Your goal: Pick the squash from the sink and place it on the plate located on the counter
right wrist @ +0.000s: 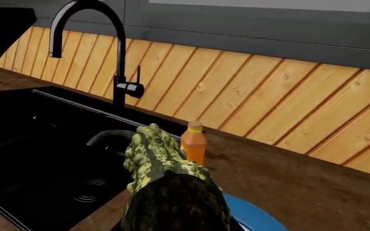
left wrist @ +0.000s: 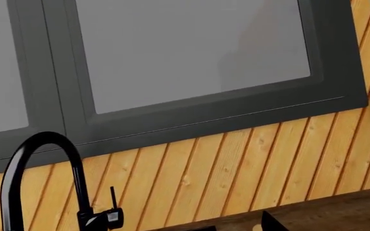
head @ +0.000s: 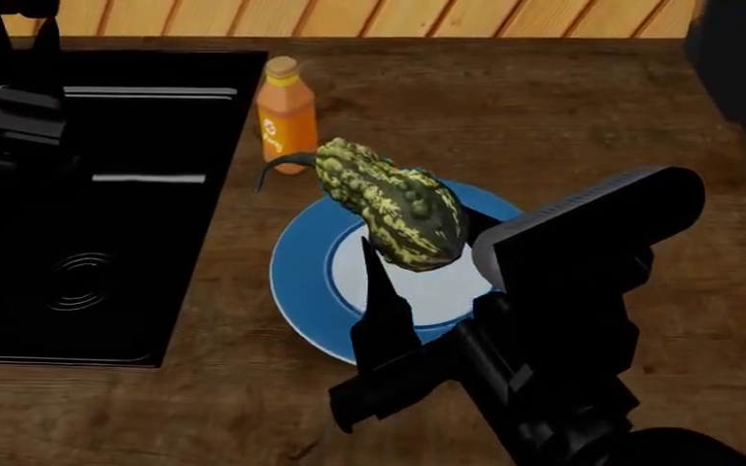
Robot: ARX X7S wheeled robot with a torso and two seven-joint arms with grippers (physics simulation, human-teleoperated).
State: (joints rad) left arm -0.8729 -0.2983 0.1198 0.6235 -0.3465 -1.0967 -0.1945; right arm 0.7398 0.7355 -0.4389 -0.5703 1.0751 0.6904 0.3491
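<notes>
Black sink at frame left, emptied. Blue-rimmed plate at centre, under squash (clamped in right gripper, seemingly not yet resting). If released tilted, likely to roll off toward the orange bottle.

We see the squash over the plate on the counter, the sink left, a bottle behind.
</notes>
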